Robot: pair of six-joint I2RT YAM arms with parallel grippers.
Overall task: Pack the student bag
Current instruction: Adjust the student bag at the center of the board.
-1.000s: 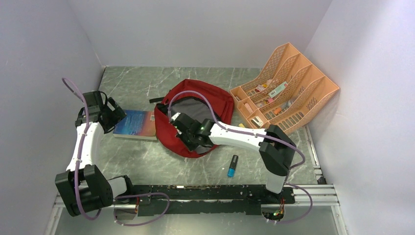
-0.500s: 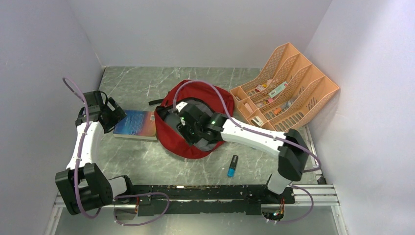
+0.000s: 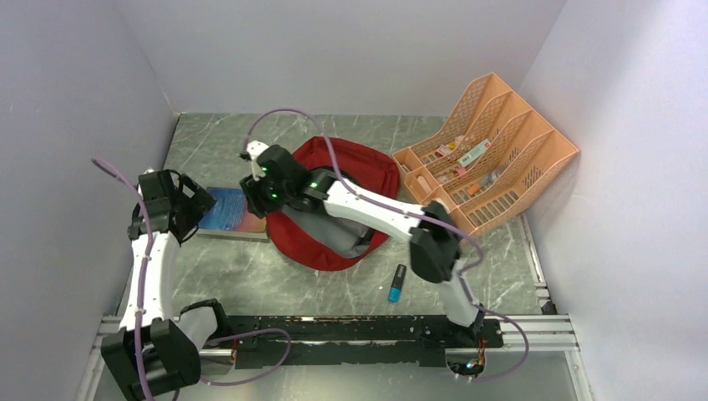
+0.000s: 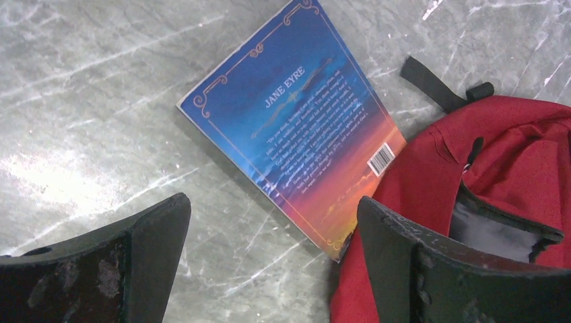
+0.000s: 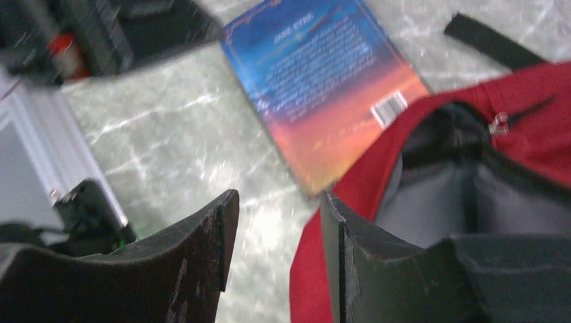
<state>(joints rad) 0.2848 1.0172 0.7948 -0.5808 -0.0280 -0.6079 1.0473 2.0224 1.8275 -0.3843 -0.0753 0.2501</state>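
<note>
The left gripper (image 3: 187, 205) hangs above the table (image 3: 250, 276) at the 9 o'clock side of the scene, its jaws spread as wide as they go and gripping nothing. In the left wrist view the bare stone and the near corner of a paperback book (image 4: 303, 128) show between its fingers (image 4: 155, 249). The right gripper (image 3: 255, 189) reaches across from the far side of the rig and sits over the 9 o'clock rim of the student bag (image 3: 361, 164). Its jaws stand partly apart with a modest gap, and nothing is pinched between them. The right wrist view is blurred, so whether a fingertip (image 5: 350, 262) brushes the red fabric cannot be told. The student bag lies at the middle of the table, mouth unzipped, grey lining showing, a black strap trailing from its 11 o'clock edge. The book lies flat at the bag's 9 o'clock, back cover up, one corner touching the bag. A peach mesh organiser (image 3: 493, 142) stands at the bag's 2 o'clock, and a blue-tipped marker (image 3: 396, 282) lies at its 5 o'clock, apart from it.
</note>
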